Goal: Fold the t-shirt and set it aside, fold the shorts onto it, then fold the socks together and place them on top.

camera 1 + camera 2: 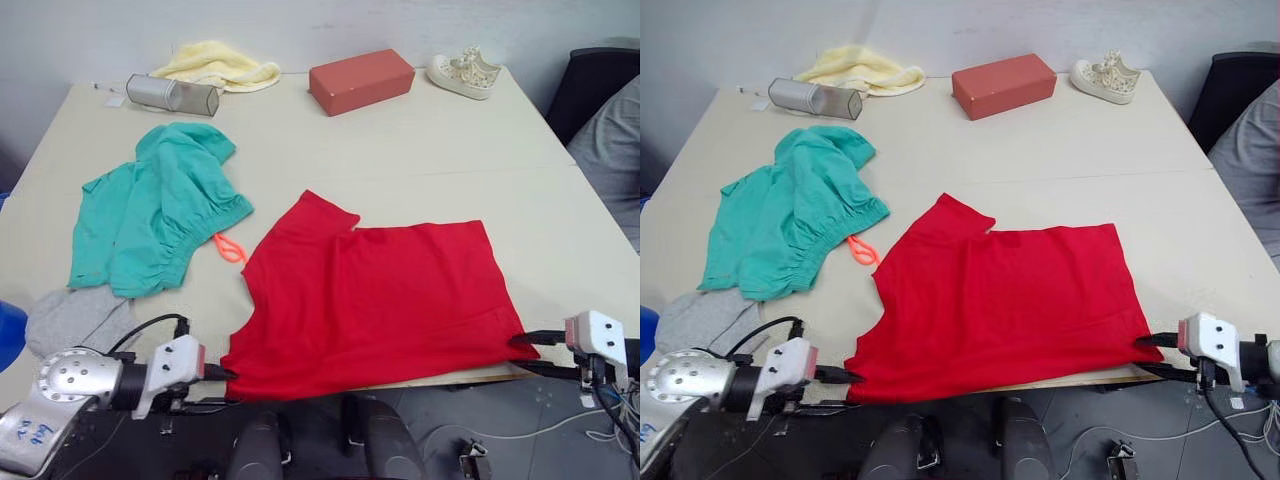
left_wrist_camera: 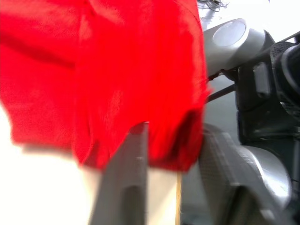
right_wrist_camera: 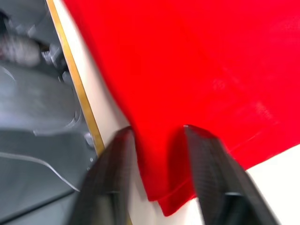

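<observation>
1. T-shirt (image 1: 380,300) lies flat at table's (image 1: 560,230) near edge.
2. L gripper (image 1: 222,374) at its near-left corner, R gripper (image 1: 1155,358) at near-right; both w/ fingers apart, cloth between.
3. Shorts (image 1: 150,215) far-left, socks (image 1: 75,318) just nearer.

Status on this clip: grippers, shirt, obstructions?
Left gripper and right gripper at the t-shirt near corners, fingers straddling cloth. Shirt flat, partly folded. Shorts alongside, apart.
</observation>
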Robot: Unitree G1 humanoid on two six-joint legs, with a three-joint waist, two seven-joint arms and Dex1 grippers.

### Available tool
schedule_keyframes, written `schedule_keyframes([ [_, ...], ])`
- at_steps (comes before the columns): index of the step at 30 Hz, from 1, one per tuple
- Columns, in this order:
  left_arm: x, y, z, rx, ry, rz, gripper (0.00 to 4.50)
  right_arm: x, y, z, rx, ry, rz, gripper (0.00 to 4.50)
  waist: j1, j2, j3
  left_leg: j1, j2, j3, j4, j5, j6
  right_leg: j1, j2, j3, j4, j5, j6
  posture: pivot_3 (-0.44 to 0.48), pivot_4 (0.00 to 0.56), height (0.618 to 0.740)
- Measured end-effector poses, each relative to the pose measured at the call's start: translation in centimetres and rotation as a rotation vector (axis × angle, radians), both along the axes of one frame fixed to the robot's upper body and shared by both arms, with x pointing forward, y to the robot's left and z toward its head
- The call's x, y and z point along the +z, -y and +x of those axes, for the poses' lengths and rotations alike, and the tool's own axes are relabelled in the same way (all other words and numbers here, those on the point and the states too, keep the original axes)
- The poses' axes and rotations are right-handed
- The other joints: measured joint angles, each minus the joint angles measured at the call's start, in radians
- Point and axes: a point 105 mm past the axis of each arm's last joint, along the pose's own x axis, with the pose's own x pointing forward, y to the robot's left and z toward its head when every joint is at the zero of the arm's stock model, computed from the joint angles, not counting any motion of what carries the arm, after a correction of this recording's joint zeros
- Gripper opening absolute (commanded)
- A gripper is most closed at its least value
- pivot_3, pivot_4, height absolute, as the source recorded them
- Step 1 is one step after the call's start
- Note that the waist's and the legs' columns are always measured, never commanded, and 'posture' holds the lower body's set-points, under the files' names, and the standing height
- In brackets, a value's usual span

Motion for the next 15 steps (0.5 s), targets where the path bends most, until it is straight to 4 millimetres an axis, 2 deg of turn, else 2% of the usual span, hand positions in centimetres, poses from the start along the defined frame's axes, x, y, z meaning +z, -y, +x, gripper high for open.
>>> schedule_keyframes([
  [3,1.5,-1.3,0.0,0.038,-0.046,-0.003,3.63,1.5,0.3,-0.3,-0.027,-0.040,0.031,3.76,0.001,0.000,0.000,0.000,0.000,0.000,0.000,0.000,0.000,0.000,0.000,0.000,0.000,0.000,0.000,0.000,0.150,0.740],
  [5,2.8,-2.1,0.6,0.069,-0.080,-0.010,4.20,3.4,0.5,0.6,-0.089,-0.028,0.115,4.41,0.001,0.000,0.001,-0.001,0.000,0.000,0.002,0.000,0.001,-0.001,0.000,0.000,0.000,0.000,0.000,0.000,0.150,0.740],
  [6,3.8,-2.5,1.3,0.093,-0.071,-0.023,4.49,4.6,0.5,1.1,-0.115,-0.016,0.150,4.50,0.001,0.001,0.001,-0.001,0.000,0.000,0.002,0.001,0.001,-0.001,0.000,0.001,0.000,0.001,-0.001,0.000,0.150,0.740],
  [8,5.7,-2.5,2.9,0.128,-0.039,-0.086,4.49,6.1,0.5,2.2,-0.159,-0.001,0.193,4.50,0.001,0.001,0.001,0.000,0.000,-0.001,0.003,0.001,0.001,0.000,0.000,0.001,0.000,0.001,-0.002,0.000,0.150,0.740],
  [10,7.6,-1.6,4.9,0.149,0.013,-0.176,4.49,6.9,0.4,3.4,-0.205,0.015,0.224,4.50,0.001,0.000,0.001,-0.001,-0.001,-0.001,0.003,0.002,0.002,0.000,0.000,0.001,0.000,0.002,-0.003,0.000,0.150,0.740],
  [13,8.7,-0.9,7.3,0.195,0.038,-0.246,4.49,7.5,0.4,5.1,-0.283,0.053,0.278,4.50,0.002,0.000,0.001,-0.001,-0.001,-0.001,0.001,0.005,-0.003,0.000,0.000,0.001,0.001,0.004,-0.001,0.000,0.150,0.740],
  [15,9.5,0.2,10.1,0.247,0.073,-0.325,4.49,7.8,0.4,7.4,-0.364,0.124,0.346,4.50,0.002,-0.001,0.001,-0.002,-0.002,-0.001,0.003,0.009,-0.002,0.000,0.001,0.001,0.002,0.004,0.000,0.000,0.150,0.740],
])
